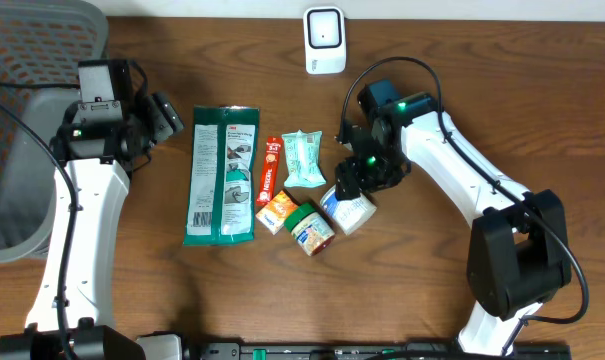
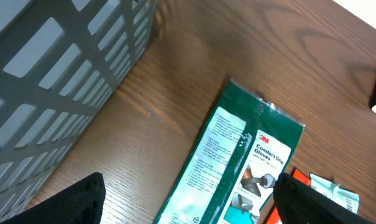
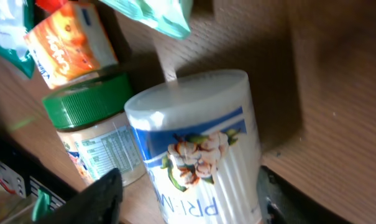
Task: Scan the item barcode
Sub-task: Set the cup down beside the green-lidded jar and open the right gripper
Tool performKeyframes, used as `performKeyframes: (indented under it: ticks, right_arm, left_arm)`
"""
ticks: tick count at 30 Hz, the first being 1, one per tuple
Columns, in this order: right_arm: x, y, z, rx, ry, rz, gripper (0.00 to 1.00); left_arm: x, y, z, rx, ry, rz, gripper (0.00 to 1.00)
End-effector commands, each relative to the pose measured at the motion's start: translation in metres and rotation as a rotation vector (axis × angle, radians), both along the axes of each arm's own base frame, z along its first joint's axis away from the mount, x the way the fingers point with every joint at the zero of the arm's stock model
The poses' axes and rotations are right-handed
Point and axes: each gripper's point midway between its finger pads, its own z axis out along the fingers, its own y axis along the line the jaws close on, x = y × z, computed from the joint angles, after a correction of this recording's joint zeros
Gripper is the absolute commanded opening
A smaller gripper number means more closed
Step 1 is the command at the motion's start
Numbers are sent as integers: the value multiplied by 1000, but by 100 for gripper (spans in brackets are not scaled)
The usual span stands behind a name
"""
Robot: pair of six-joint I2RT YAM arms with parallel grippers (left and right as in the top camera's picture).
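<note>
Right gripper (image 1: 350,188) straddles white cotton tub (image 1: 348,210) on table, one dark finger either side; contact unclear, cannot tell whether it grips. Green-lidded jar (image 1: 311,228) sits against tub's left side. White scanner (image 1: 324,40) stands well behind tub. Left gripper (image 1: 168,118) hangs wide apart, far left of tub, beside green gloves pack (image 1: 222,175).

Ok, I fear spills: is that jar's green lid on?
On: the green lid caps the jar, no gap showing in the right wrist view.
</note>
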Motion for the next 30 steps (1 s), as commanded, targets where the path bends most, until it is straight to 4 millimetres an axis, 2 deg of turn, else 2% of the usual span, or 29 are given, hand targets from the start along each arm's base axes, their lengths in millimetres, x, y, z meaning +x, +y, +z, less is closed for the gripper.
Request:
performKeyframes:
  ticks: [1, 5, 10, 19, 21, 23, 25, 28, 30]
  right_arm:
    - [7, 10, 13, 52, -28, 8, 57]
    - [9, 7, 12, 34, -38, 8, 54]
    - [15, -8, 5, -71, -80, 10, 59]
    - [-3, -13, -11, -102, -27, 25, 59]
    - [-1, -10, -11, -89, -32, 23, 57]
    - [8, -4, -2, -53, -61, 17, 56]
    - [25, 3, 16, -20, -111, -9, 57]
    - [55, 6, 55, 18, -182, -106, 61]
    - [67, 7, 81, 34, -225, -129, 61]
  left_arm:
    - [1, 3, 2, 13, 0, 1, 86]
    - [1, 3, 2, 13, -1, 1, 86]
    - [1, 3, 2, 13, -1, 1, 86]
    - [1, 3, 2, 13, 0, 1, 86]
    - [1, 3, 2, 13, -1, 1, 86]
    - [1, 3, 2, 13, 0, 1, 86]
    - [1, 3, 2, 13, 0, 1, 86]
    - [1, 3, 2, 13, 0, 1, 86]
    - [1, 3, 2, 13, 0, 1, 86]
